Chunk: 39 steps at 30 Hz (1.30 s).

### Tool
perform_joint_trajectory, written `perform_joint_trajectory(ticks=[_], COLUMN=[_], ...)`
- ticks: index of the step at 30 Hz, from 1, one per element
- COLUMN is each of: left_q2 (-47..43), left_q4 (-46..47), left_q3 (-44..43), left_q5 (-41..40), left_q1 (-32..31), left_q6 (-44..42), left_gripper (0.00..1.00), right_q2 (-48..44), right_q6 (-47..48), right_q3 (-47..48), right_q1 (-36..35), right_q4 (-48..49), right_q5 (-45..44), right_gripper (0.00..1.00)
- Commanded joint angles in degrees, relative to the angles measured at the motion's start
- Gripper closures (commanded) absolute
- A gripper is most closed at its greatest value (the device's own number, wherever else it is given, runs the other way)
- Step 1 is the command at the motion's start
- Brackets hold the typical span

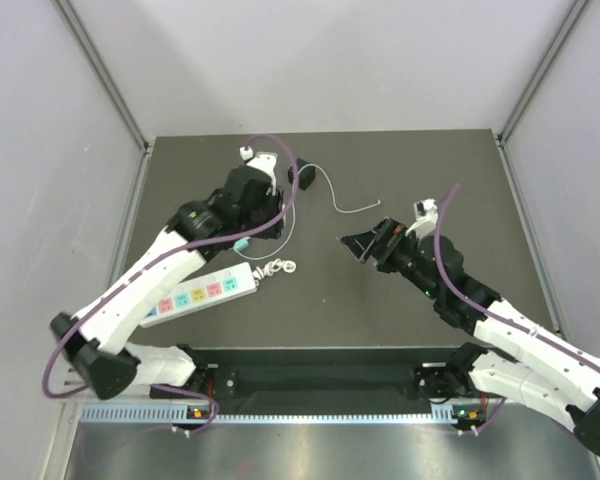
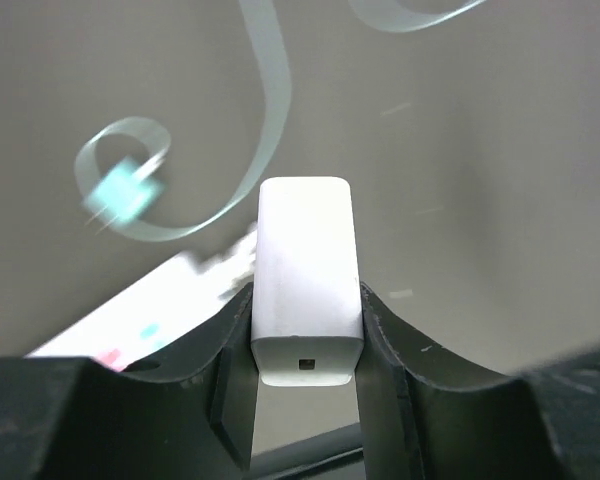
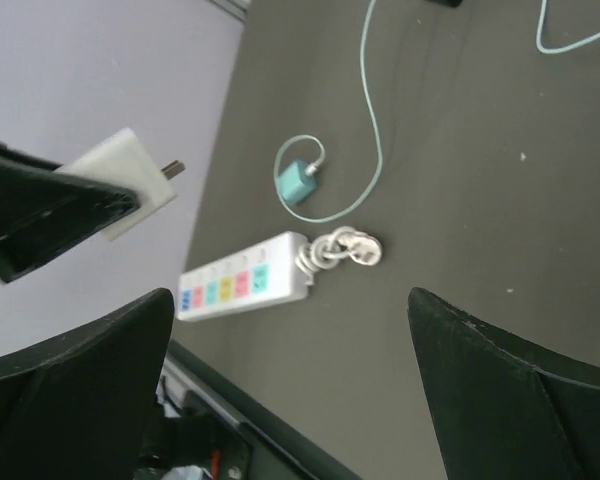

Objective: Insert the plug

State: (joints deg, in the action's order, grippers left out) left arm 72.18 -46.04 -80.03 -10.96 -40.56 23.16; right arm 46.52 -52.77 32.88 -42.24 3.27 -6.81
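Place: robot lab test cell, benchtop.
Evidence: dark matte table (image 1: 380,310) enclosed by plain pale wall panels (image 1: 40,150) w/ metal corner posts (image 1: 102,70); 2 white/black robot arms, left arm (image 1: 145,290) & right arm (image 1: 525,335), bolted at near edge; slotted cable duct (image 1: 310,414) along front w/ small lit LEDs (image 1: 461,410); purple cabling (image 1: 47,375) strung along arms.

power strip (image 1: 205,293): flat on table (image 1: 380,300), coloured sockets up | coiled white cord (image 1: 278,268): touching its end
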Motion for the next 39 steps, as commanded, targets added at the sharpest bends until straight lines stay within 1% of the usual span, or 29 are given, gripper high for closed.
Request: perform_joint_trajectory(ticks=[1, 2, 3, 5, 6, 7, 8, 9, 10, 11, 12, 13, 14, 15, 16, 18, 19, 21, 22, 23, 24, 26, 28, 29, 30, 32, 35, 39], left_q2=[6.1, 6.1, 5.9, 4.4, 3.8, 3.3, 2.8, 2.6, 2.4, 2.1, 1.9, 1.6, 0.5, -0.2, -0.8, -2.7, -3.6, -4.7, -5.0, -5.3, -5.1, -3.5, -1.7, -0.7, -0.5, -0.1, 0.5, 1.0], left_q4=[-20.4, -19.9, -19.3, -18.0, -15.9, -14.9, -14.3, -13.4, -13.0, -12.8, -12.8, -12.6, -12.1, -11.5, -10.5, -9.9, -9.1, -7.7, -6.9, -4.7, -3.5, -1.3, -0.2, 0.5, 3.0, 4.2, 5.7, 5.4], left_q3=[-2.1, -1.5, -0.5, 0.4, 2.1, 2.9, 3.4, 4.5, 5.1, 5.7, 6.3, 6.6, 7.0, 7.9, 8.5, 9.8, 10.1, 11.2, 11.6, 12.0, 11.9, 10.7, 9.5, 9.6, 9.9, 10.3, 10.4, 10.6], left_q5=[-15.5, -16.5, -16.2, -13.2, -12.2, -10.2, -8.3, -6.5, -6.4, -6.2, -5.7, -5.5, -5.4, -5.5, -5.9, -6.4, -6.5, -6.1, -4.8, -3.9, -3.2, -1.2, 0.5, 1.6, 2.0, 1.8, 1.6, 1.6], left_q1=[0.8, 1.4, 3.9, 8.3, 13.3, 16.1, 21.6, 23.7, 25.4, 28.0, 29.0, 29.7, 30.8, 31.2, 31.7, 33.8, 34.7, 38.4, 40.0, 43.6, 44.9, 47.3, 47.9, 47.9, 47.9, 47.9, 48.0, 48.2], left_q6=[-0.6, -0.7, -0.7, -1.5, -2.4, -3.7, -4.2, -4.5, -4.6, -4.4, -4.2, -3.0, -2.5, -2.0, -1.1, -0.6, -0.4, -0.1, 0.1, 0.3, 0.6, 2.4, 4.2, 5.0, 6.5, 7.8, 8.0, 7.8], left_gripper=[1.0, 1.0, 1.0, 1.0, 1.0, 1.0, 1.0, 1.0, 1.0, 1.0, 1.0, 1.0, 1.0, 1.0, 1.0, 1.0, 1.0, 1.0, 1.0, 1.0, 1.0, 1.0, 1.0, 1.0, 1.0, 1.0, 1.0, 1.0], right_q2=[3.6, 4.0, 4.4, 5.7, 7.2, 8.6, 10.4, 15.2, 18.2, 21.5, 28.3, 31.7, 35.1, 41.5, 44.6, 51.7, 53.5, 56.8, 57.5, 58.3, 60.0, 62.2, 65.9, 67.0, 68.8, 69.6, 68.8, 69.8], right_q6=[7.2, 6.8, 6.3, 4.7, 4.3, 3.6, 3.6, 4.2, 6.9, 8.8, 10.6, 14.3, 16.7, 18.8, 24.0, 30.5, 36.3, 42.0, 47.7, 50.7, 57.2, 62.7, 69.0, 70.4, 72.9, 74.7, 77.8, 80.5], right_q3=[2.5, 1.9, 1.0, -2.3, -3.4, -4.3, -4.8, -4.0, -2.3, 2.7, 5.8, 12.3, 15.9, 19.7, 27.4, 33.8, 38.4, 41.5, 43.0, 43.3, 43.4, 43.9, 46.4, 47.0, 47.7, 48.8, 47.2, 46.6], right_q1=[0.4, 0.4, 0.3, 0.4, 0.4, 0.4, 0.4, 0.4, 0.4, 0.3, 0.2, 0.1, -0.5, -1.0, -1.4, -3.0, -3.5, -4.6, -4.8, -5.4, -5.6, -6.0, -6.5, -6.9, -7.0, -7.7, -8.5, -10.1], right_q4=[-6.2, -5.1, -3.7, 3.3, 5.7, 8.0, 12.0, 12.5, 12.0, 10.1, 8.7, 7.4, 3.1, 0.2, -2.3, -8.1, -9.5, -10.8, -10.5, -9.9, -8.3, -7.7, -8.9, -9.1, -9.2, -9.4, -7.3, -6.7], right_q5=[2.9, 3.8, 6.0, 8.5, 9.9, 10.3, 10.5, 10.8, 11.0, 11.7, 14.1, 14.9, 15.7, 15.3, 14.9, 14.6, 14.2, 14.7, 15.2, 17.1, 18.6, 22.9, 25.4, 27.5, 28.2, 30.4, 35.4, 35.3], right_gripper=[0.0, 0.0, 0.0, 0.0, 0.0, 0.0, 0.0, 0.0, 0.02, 0.04, 0.09, 0.11, 0.17, 0.21, 0.23, 0.25, 0.26, 0.27, 0.27, 0.25, 0.23, 0.21, 0.2, 0.2, 0.2, 0.21, 0.2, 0.2])
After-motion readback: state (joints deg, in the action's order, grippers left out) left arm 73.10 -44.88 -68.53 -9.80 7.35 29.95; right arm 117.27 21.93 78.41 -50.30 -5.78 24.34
